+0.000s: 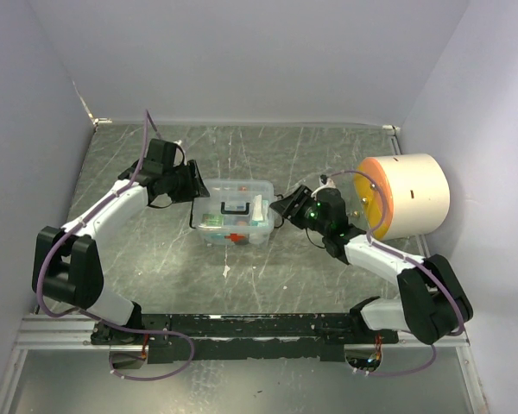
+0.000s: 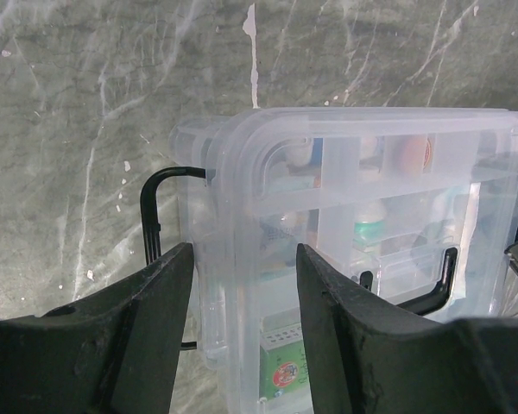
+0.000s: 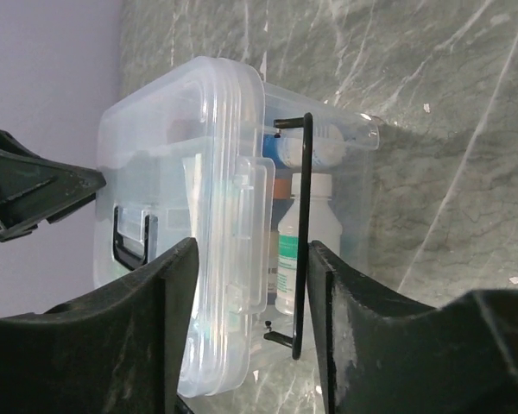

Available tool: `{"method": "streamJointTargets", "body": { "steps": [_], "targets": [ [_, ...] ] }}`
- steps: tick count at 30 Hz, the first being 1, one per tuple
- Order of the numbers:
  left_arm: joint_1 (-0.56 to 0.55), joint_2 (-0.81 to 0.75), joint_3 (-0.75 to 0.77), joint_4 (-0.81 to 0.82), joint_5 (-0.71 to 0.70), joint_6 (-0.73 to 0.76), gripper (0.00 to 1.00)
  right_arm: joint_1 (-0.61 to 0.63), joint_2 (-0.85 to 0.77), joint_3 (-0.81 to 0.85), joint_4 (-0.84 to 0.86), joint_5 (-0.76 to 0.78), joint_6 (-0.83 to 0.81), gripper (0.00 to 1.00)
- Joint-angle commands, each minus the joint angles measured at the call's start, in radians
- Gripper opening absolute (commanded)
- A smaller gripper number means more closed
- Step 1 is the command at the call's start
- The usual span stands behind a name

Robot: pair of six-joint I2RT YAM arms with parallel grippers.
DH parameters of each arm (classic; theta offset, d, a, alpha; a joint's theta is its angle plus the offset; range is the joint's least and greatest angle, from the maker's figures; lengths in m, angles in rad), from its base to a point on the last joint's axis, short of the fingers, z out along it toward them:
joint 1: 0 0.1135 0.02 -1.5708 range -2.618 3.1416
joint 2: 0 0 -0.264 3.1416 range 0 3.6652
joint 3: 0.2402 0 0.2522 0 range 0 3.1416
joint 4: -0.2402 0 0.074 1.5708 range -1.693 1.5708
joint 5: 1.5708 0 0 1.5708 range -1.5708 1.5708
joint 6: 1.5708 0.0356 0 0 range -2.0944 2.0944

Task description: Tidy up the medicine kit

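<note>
Clear plastic medicine kit [image 1: 235,212] at the centre of the top view, an arm at each end.

The kit rests lid-on on the grey marbled desk [image 1: 155,250], well left of the cream cylinder [image 1: 410,194] at the right edge. The left end effector [image 2: 243,259] straddles the kit's left end, and the box corner fills the gap between its spread fingers. The right end effector [image 3: 252,250] brackets the opposite end's latch tab [image 3: 250,224] and black wire clip [image 3: 300,233]. I cannot tell whether either is pressing on the plastic or only surrounding it. The step looks like freeing the end latches. Each pair of fingers should sit centred on its tab. Both ends should be worked evenly so the light box neither slides nor tips, and the thin wire should not be snagged.
</note>
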Motion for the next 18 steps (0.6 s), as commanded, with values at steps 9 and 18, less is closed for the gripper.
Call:
{"method": "streamJointTargets", "body": {
  "steps": [9, 18],
  "targets": [
    [-0.004, 0.053, -0.043, -0.013, 0.017, 0.024, 0.59, 0.012, -0.007, 0.08, -0.15, -0.008, -0.123, 0.53],
    [-0.004, 0.052, -0.047, -0.009, 0.021, 0.021, 0.58, 0.059, -0.006, 0.132, -0.24, 0.063, -0.156, 0.45]
  ]
}}
